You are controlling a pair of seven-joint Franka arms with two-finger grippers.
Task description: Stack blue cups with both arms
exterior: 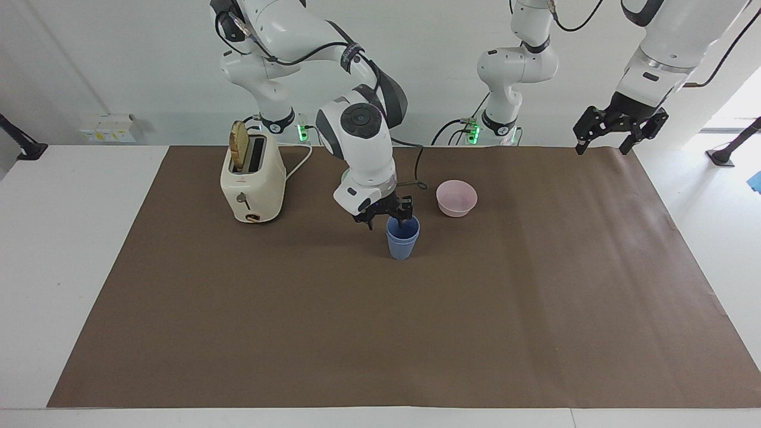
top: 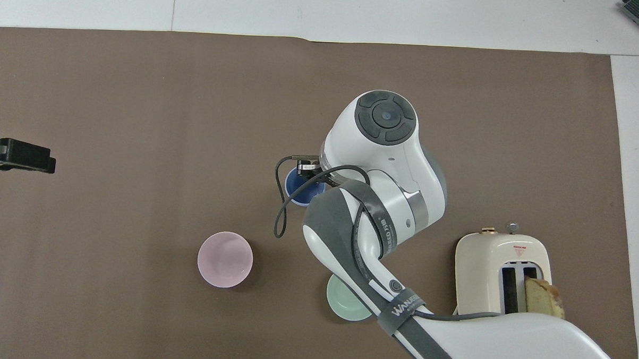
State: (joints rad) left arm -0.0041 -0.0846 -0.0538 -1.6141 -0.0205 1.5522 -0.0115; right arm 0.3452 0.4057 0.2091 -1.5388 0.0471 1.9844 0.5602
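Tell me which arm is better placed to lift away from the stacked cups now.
The right. The right gripper is open directly at the rim of the stacked blue cups, so it only needs to rise. The left gripper waits open over the mat's corner at its own end.

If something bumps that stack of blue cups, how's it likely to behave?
The blue cups look like thin nested plastic, so probably light and easy to slide on the brown mat. The stack is tall on a narrow base, so a push near the rim may tip it. The right gripper hangs open right at that rim.
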